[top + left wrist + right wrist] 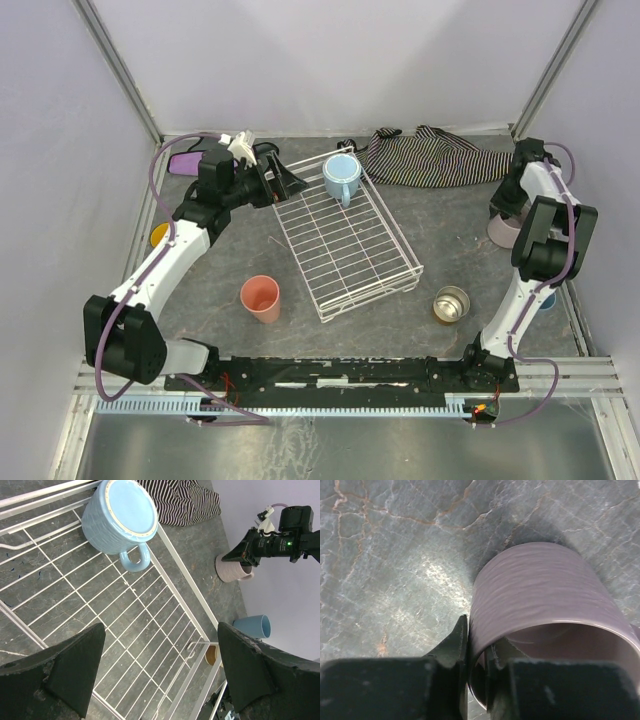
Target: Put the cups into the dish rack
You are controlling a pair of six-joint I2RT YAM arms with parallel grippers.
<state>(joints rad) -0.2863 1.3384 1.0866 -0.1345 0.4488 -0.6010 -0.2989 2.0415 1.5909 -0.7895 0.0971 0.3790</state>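
The white wire dish rack (398,236) lies mid-table with a light blue mug (341,177) upside down in its far corner. My left gripper (285,183) hovers open over the rack's far left side; the left wrist view shows that mug (120,517) and rack wires (186,582) beyond my wide-spread left gripper (160,665). My right gripper (479,650) is shut on the pale pink mug (540,590), one finger inside the wall and one outside. That mug (502,230) stands at the right edge. A salmon tumbler (262,298) and a metal cup (451,304) stand near the rack.
A striped cloth (430,155) lies at the back and a purple cloth (188,162) at the back left. A yellow cup (159,236) peeks out beside the left arm. A blue tumbler (252,626) lies near the right wall, partly behind the right arm.
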